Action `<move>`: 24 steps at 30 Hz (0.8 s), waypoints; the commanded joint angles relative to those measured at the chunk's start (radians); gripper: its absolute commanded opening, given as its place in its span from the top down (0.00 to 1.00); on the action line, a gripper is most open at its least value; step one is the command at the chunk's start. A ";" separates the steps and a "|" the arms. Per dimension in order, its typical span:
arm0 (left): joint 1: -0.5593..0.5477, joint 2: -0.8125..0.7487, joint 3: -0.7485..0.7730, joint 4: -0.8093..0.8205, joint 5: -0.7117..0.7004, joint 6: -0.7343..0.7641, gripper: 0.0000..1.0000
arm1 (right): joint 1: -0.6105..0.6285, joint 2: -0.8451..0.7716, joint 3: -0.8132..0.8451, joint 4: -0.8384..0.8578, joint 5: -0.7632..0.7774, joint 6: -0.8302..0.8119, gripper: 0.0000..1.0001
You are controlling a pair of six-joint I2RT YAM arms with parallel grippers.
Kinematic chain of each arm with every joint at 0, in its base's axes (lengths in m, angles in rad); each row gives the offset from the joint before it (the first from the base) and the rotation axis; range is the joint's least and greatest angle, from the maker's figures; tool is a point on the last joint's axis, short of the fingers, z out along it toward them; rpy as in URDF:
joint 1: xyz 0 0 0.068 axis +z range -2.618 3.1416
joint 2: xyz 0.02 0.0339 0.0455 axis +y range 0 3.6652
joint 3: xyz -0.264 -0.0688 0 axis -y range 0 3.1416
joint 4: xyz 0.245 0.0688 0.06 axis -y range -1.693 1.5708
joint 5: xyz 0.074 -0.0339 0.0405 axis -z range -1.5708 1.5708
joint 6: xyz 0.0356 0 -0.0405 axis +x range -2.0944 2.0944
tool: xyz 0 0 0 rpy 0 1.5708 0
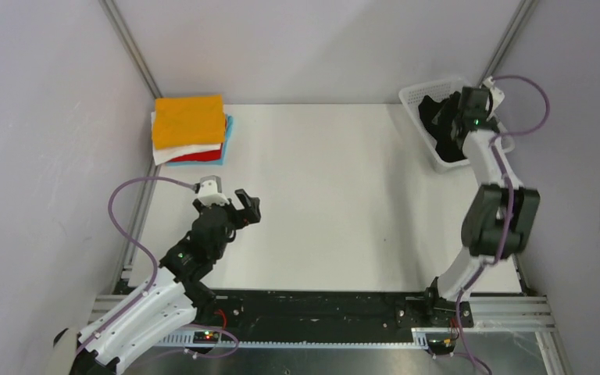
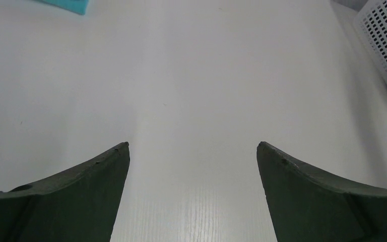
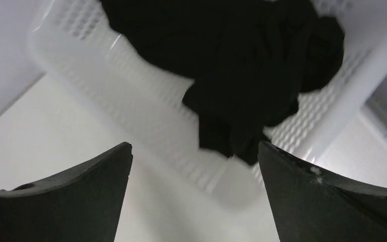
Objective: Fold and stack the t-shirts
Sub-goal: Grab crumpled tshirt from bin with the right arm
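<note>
1. As I judge it, the step in hand is to take the black t-shirt (image 3: 242, 60) out of the basket (image 3: 146, 116). The shirt lies crumpled inside the basket, at the far right corner of the worktop (image 1: 336, 203).
2. The right end effector (image 3: 194, 146) hovers just above the basket. It is released, with the jaws spread wide, and it holds nothing.
3. It is better to come down on the thick middle of the cloth heap and not near the mesh wall, because a fingertip could catch in the holes.
4. Clench on one full fold. A thin edge may slip out during the lift.
5. The basket looks light and could rise together with the shirt. Lift straight up until the cloth is free of the rim, and only then carry it toward the middle of the worktop.
6. The left end effector (image 2: 193, 143) is also released and holds nothing. It hangs over the worktop on the left side, where it could take a second corner for spreading.
7. The folded pile (image 1: 190, 129), with orange on top, sits at the far left corner. Keep the loose shirt apart from it until the shirt is folded.
</note>
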 commanded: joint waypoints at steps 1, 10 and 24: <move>-0.003 0.006 0.004 0.054 -0.064 0.027 0.00 | -0.057 0.269 0.352 -0.217 0.014 -0.189 0.01; -0.003 0.063 0.025 0.056 -0.093 0.037 0.00 | -0.085 0.677 0.760 -0.491 -0.111 -0.591 0.01; -0.004 0.106 0.053 0.055 -0.089 0.024 0.00 | -0.112 0.752 1.030 -0.525 -0.128 -0.572 1.00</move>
